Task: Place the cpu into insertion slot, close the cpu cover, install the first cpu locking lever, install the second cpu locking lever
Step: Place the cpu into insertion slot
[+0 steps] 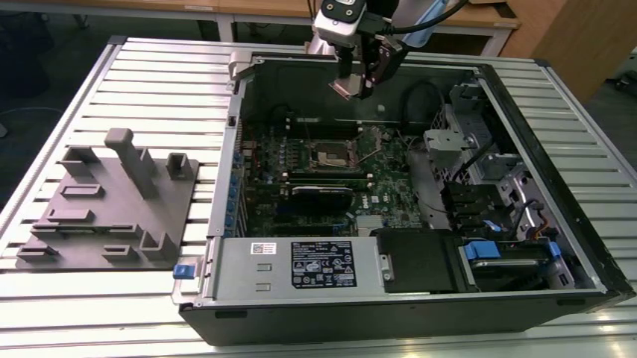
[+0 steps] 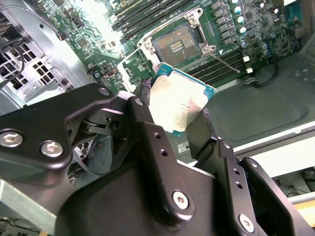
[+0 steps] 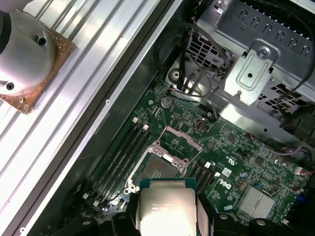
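Silver-grey cpu [image 2: 179,101] was pinched by two opposite edges between the jaws of the gripper [image 2: 177,112]. It hung high over the far end of the open case [image 1: 557,224], apart from the insertion slot [image 2: 178,45]. My read: light, rigid, slick lid, fragile contact face, so edge grip only. Second wrist view showed the chip tilted relative to the socket. First wrist view showed what looked like the cpu cover [image 3: 181,141] swung up, socket bare. Exterior view gave the height above the motherboard [image 1: 298,201].

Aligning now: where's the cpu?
In the second wrist view the cpu is clamped in the claw, raised above the motherboard, near the empty insertion slot.
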`<control>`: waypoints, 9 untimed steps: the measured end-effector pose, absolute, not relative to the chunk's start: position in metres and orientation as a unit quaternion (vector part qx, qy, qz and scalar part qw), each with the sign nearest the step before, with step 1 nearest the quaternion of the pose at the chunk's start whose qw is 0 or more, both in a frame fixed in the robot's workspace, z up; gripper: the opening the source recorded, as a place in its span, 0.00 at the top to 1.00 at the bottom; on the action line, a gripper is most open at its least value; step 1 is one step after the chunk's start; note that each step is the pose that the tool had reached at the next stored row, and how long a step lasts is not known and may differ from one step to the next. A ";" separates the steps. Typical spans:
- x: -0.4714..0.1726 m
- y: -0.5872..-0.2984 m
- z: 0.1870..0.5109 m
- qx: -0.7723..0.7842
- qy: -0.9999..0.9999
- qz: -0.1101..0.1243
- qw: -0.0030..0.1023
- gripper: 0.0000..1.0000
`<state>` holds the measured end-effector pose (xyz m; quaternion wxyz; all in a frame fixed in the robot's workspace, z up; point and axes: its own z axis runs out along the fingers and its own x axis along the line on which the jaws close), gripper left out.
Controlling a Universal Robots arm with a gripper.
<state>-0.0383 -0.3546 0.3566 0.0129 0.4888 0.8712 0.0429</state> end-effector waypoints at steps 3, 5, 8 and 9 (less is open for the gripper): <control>-0.038 -0.355 0.357 0.489 0.871 0.043 0.013 0.46; -0.038 -0.355 0.356 0.490 0.871 0.043 0.013 0.46; -0.038 -0.355 0.356 0.492 0.869 0.043 0.013 0.46; -0.038 -0.355 0.356 0.494 0.868 0.043 0.013 0.46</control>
